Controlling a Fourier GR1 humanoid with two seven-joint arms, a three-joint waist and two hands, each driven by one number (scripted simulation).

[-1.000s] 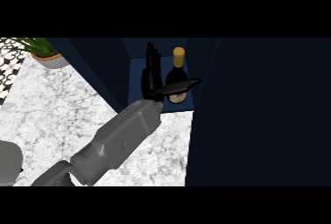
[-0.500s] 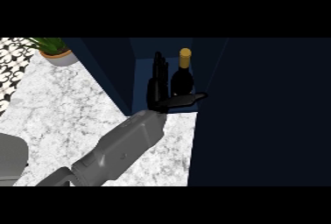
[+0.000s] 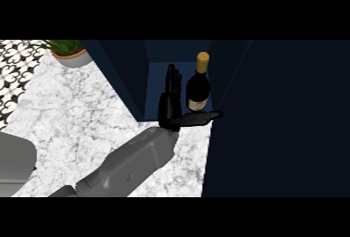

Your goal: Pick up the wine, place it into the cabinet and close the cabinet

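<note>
Left hand (image 3: 170,104), fingers straight, thumb out, seemingly just left of the wine (image 3: 198,90) inside the cabinet (image 3: 126,78).

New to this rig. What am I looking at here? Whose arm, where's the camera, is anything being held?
The camera sits at the robot's head and looks steeply down at a marble counter. The grey forearm coming up from the lower edge ends in a black hand; it is the left one. Its fingers are straight, reaching into the open dark blue cabinet, with the thumb sticking out sideways. A wine bottle with a gold top stands upright in the cabinet just beside the hand, not gripped. A potted plant sits at the counter's far left corner. Nothing is held.
</note>
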